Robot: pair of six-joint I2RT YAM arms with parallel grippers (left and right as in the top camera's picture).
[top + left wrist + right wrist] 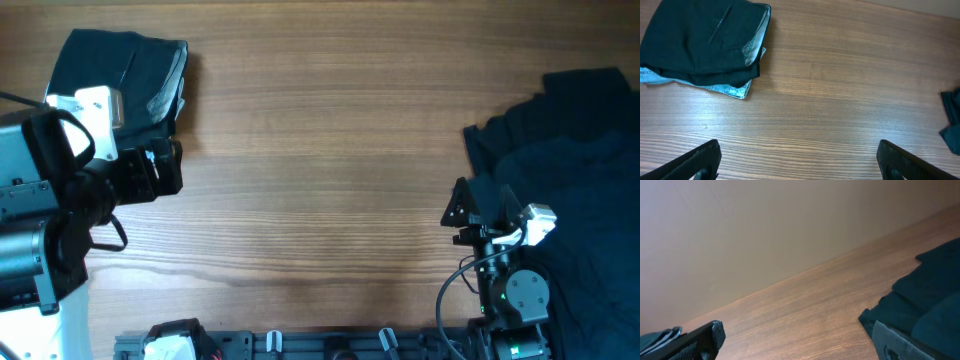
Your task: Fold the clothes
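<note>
Matt wood-grain table [320, 150]; soft black cloth shorts [695, 40]; pale garment [732, 91], perhaps denim.

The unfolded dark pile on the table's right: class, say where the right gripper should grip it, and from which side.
Probably the dark pile's left edge, where a loose corner lies flat on the bare table. The open right gripper is beside it, so come from the left, pinching down.

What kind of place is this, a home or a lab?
Probably a robot lab bench: a wooden table, left gripper and right gripper over it, a folded stack at one end, a loose pile at the other.
</note>
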